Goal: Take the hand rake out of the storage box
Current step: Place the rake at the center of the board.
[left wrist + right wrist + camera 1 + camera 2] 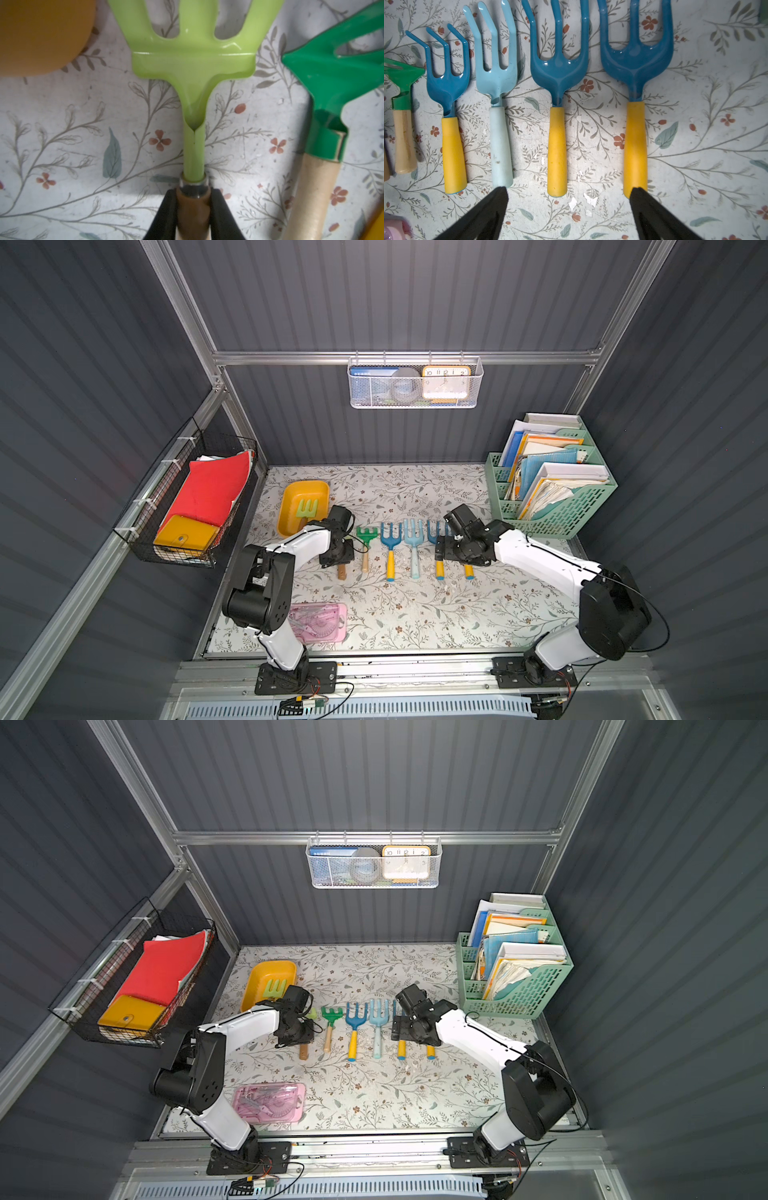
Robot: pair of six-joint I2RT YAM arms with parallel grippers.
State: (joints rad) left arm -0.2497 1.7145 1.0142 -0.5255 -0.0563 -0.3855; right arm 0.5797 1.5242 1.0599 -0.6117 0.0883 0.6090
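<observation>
The mustard-yellow storage box (291, 493) (259, 975) stands at the table's back left, and a light-green hand rake (306, 509) (274, 988) lies inside it. Just right of the box, my left gripper (193, 199) (337, 556) is shut on the brown wooden handle of a second light-green hand rake (193, 62). That rake is over the floral table top, outside the box, whose corner (41, 35) shows beside it. Its handle end (341, 571) sticks out below the wrist. My right gripper (569, 207) (441, 549) hangs open, holding nothing, above the handle ends of the blue rakes.
A dark green rake (365, 537) (332, 62) lies close beside the held one, then several blue rakes (390, 539) (558, 72) in a row. A pink case (318, 622) sits front left, the green file holder (552, 497) back right, a black wire basket (187, 506) on the left wall.
</observation>
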